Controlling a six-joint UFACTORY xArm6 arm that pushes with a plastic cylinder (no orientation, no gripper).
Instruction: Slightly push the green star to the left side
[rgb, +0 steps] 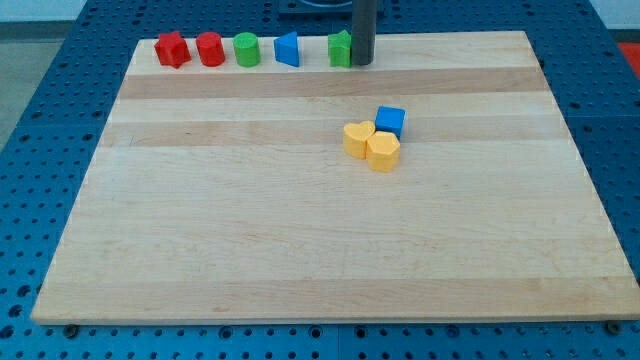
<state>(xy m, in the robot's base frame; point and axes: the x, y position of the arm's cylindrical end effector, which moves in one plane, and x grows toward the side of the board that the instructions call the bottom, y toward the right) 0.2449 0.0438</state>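
The green star (340, 48) sits at the view's top edge of the wooden board (300, 230), partly hidden by my rod. My tip (362, 63) is right against the star's right side, touching or nearly touching it. To the star's left stands a row: a blue triangular block (288, 49), a green cylinder (247, 49), a red cylinder (210, 49) and a red star (172, 49).
A blue cube (391, 121) and two yellow blocks (358, 139), (383, 151) cluster together right of the board's middle. The board lies on a blue perforated table (40, 150).
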